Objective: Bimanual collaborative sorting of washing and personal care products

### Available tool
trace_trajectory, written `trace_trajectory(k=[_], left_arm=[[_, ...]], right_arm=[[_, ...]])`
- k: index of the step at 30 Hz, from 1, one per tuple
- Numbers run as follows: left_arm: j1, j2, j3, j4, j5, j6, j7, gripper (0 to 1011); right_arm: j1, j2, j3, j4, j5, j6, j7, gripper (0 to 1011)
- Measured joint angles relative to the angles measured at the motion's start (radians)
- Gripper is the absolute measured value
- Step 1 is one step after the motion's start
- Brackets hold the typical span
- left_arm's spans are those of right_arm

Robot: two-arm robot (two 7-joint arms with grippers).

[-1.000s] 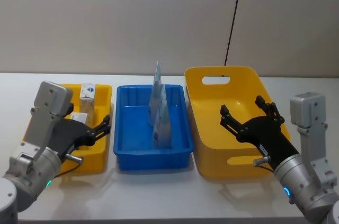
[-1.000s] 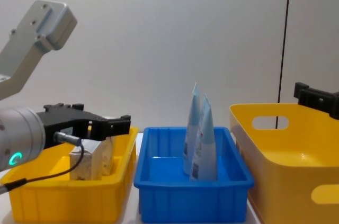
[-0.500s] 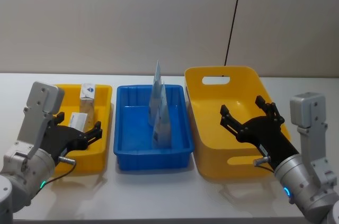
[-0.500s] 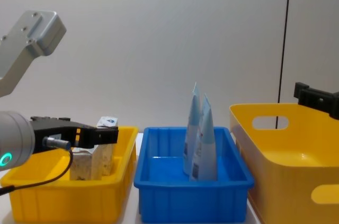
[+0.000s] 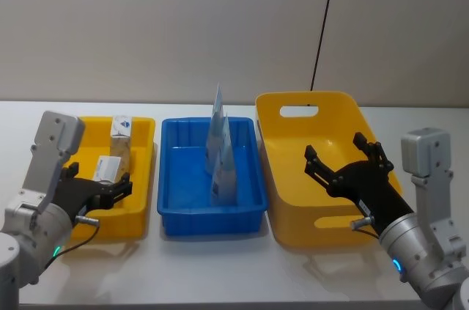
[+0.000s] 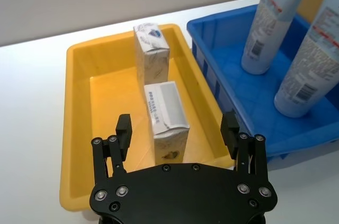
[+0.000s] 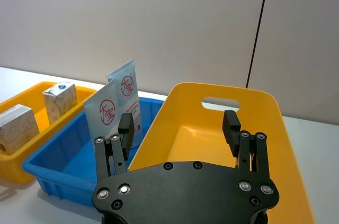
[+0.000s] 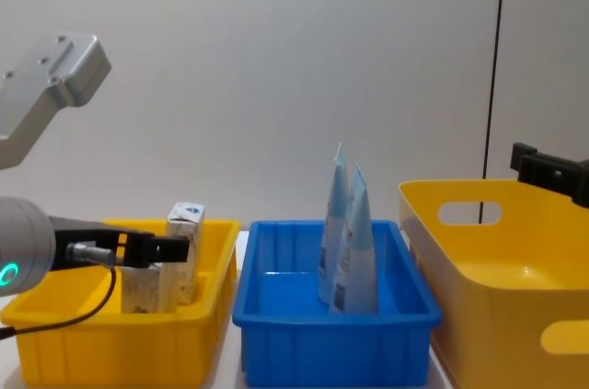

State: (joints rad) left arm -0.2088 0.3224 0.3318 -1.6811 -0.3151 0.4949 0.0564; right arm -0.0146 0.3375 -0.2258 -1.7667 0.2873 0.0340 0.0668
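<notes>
Your left gripper point(image 5: 123, 185) is lining up with the near carton, spread empty like the right gripper point(image 5: 337, 152), and with tubes point(image 5: 223, 163) in the blue bin point(image 5: 176, 211) sorting is still going on.

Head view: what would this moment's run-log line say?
left pincer open, near cartons | right pincer open, over large yellow bin | tubes standing in blue bin

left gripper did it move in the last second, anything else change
The left gripper moved down and to the left, to the near edge of the small yellow bin, fingers open and empty. Nothing was gripped or released. The cartons, tubes and right gripper over the big yellow bin stayed put.
</notes>
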Motion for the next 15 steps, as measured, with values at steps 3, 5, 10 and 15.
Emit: trace_trajectory(k=[3,5,10,15], left_arm=[[-0.007,-0.008,-0.003,0.012,0.001,0.015,0.006,1001],[-0.011,-0.014,-0.005,0.021,0.001,0.022,0.009,1001],[-0.019,-0.025,-0.009,0.039,0.001,0.035,0.012,1001],[-0.029,-0.037,-0.013,0.06,0.0,0.043,0.012,1001]], right_arm=[[0.0,0.0,0.0,0.0,0.0,0.0,0.0,1003],[0.0,0.0,0.0,0.0,0.0,0.0,0.0,1003],[0.0,0.0,0.0,0.0,0.0,0.0,0.0,1003],[0.0,0.0,0.0,0.0,0.0,0.0,0.0,1003]])
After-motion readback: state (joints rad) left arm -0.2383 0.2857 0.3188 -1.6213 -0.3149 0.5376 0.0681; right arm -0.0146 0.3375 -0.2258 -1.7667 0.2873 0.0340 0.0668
